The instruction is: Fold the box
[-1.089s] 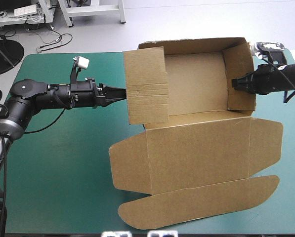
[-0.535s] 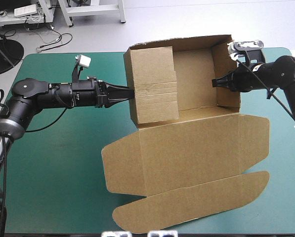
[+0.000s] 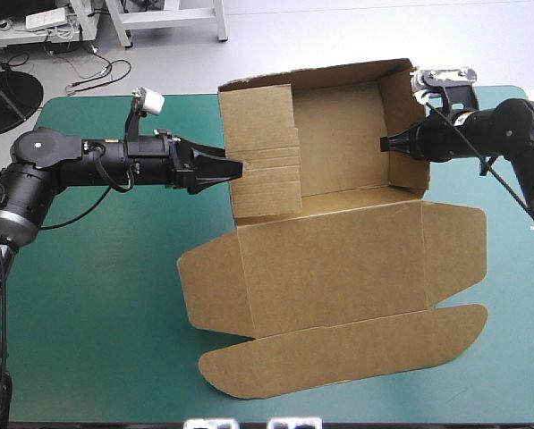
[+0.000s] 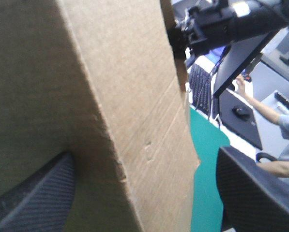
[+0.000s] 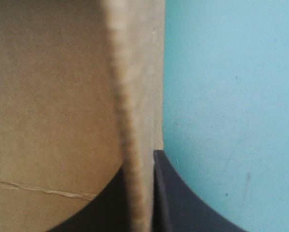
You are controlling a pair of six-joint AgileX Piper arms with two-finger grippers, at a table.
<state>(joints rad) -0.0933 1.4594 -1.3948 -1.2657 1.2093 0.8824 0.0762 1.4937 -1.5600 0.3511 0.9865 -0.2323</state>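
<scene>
Desk (image 3: 105, 295), teal-green cover. The box (image 3: 329, 268) sits right of centre as a part-built open tray with its lid flat.

Nearest the desk's near edge is the long rounded tuck flap (image 3: 338, 357), lying flat on the cover. Just behind it the lid panel (image 3: 329, 255) is also flat, with a short side flap at each end.

Behind the lid, toward the far edge, is the tray. Its left wall (image 3: 262, 161), right wall (image 3: 408, 125) and back wall (image 3: 338, 98) stand raised. Inside, only the tray's own brown floor (image 3: 343, 174) shows.

Left jaws: open. In the left wrist view the fingers (image 4: 33, 198) stand wide apart with the left wall's outer corner between them. One finger is against the board and the other is clear of it. In the high view the tips meet the outer face of that wall.

Right jaws: gripping the right wall. In the right wrist view the wall's edge (image 5: 132, 145) runs up between the fingers (image 5: 183, 193), which are all but closed on it.
</scene>
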